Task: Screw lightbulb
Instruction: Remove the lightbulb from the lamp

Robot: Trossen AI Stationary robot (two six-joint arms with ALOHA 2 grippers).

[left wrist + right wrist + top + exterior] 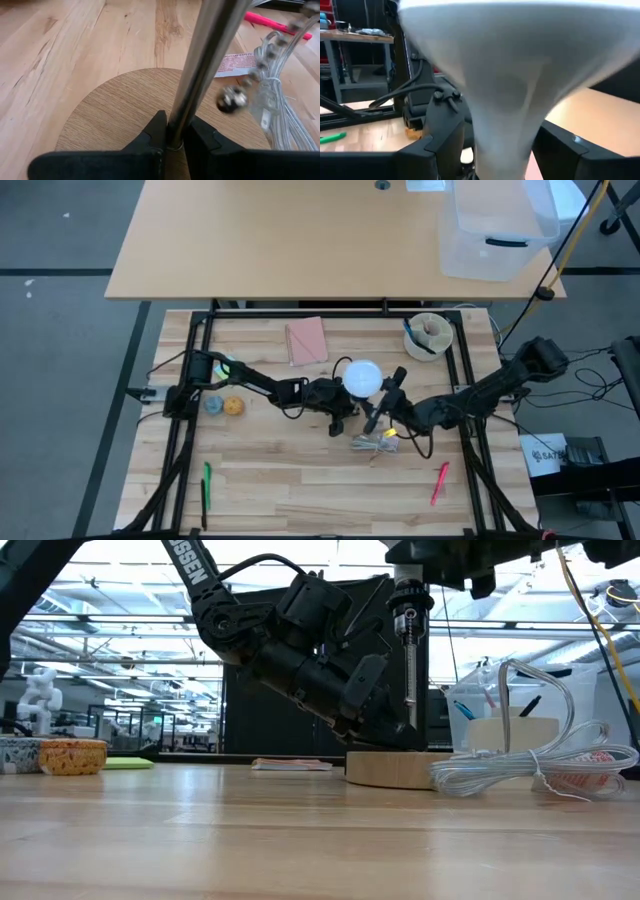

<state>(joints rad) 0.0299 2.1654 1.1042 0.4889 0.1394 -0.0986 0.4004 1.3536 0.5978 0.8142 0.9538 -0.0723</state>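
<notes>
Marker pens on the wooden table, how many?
2. A green marker pen lies near the front left corner; a red-pink marker pen lies near the front right. More pens may stand in the round tan cup at the back right.

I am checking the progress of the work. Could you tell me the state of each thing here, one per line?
Bulb: upright, dome up, neck between the right gripper's fingers.
Lamp pole: upright on the wooden base, clamped by the left gripper.
Cord: coiled, lying beside the base.
Bin: open, on the far table.
</notes>
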